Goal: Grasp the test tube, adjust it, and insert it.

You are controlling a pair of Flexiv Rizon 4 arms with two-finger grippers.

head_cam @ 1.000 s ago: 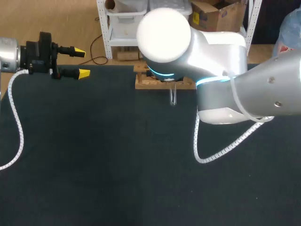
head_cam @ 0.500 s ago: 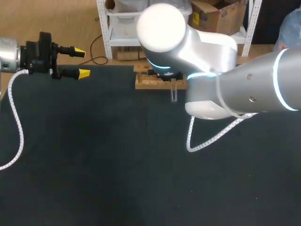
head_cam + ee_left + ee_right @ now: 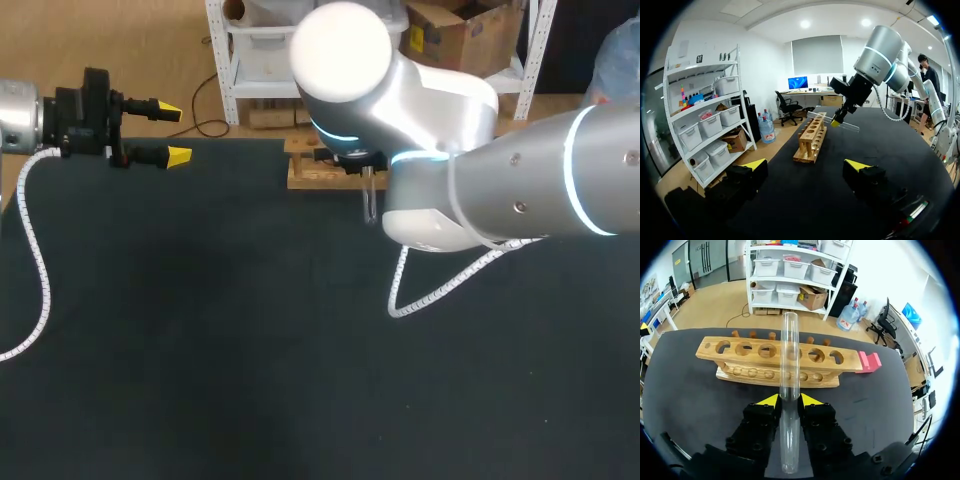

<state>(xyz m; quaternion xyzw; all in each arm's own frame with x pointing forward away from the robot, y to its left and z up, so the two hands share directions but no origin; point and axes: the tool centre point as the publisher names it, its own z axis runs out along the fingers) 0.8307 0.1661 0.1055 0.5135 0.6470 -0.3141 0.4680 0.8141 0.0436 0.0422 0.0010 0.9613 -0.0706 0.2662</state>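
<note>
While you have the test tube [image 3: 789, 355] pinched between the yellow tips of the right gripper [image 3: 790, 401], treat this as the adjusting step, not yet the insertion. The fingers stand narrow, one on each side of the glass, gripping it around mid-length. The tube lies along the fingers: what looks like its rounded end points back towards the wrist, and its open mouth points out over the rack.

Just ahead sits the wooden rack [image 3: 755, 374], a row of holes in its top board and a pink block [image 3: 870, 361] at one end. From the left wrist view the tube [image 3: 837, 122] is closer to level than upright and is carried above the rack [image 3: 812, 140], apart from it.

So turn the wrist slowly until the tube hangs plumb, closed end down, before you lower it. Glass held by two small pads may well swivel or slip if you hurry. Choose one hole, centre over it, then come straight down; a slanted entry would likely catch the rim.

Far across the table, the left gripper [image 3: 172, 132] is parked near the edge with its fingers wide and holding nothing — leave it there.
</note>
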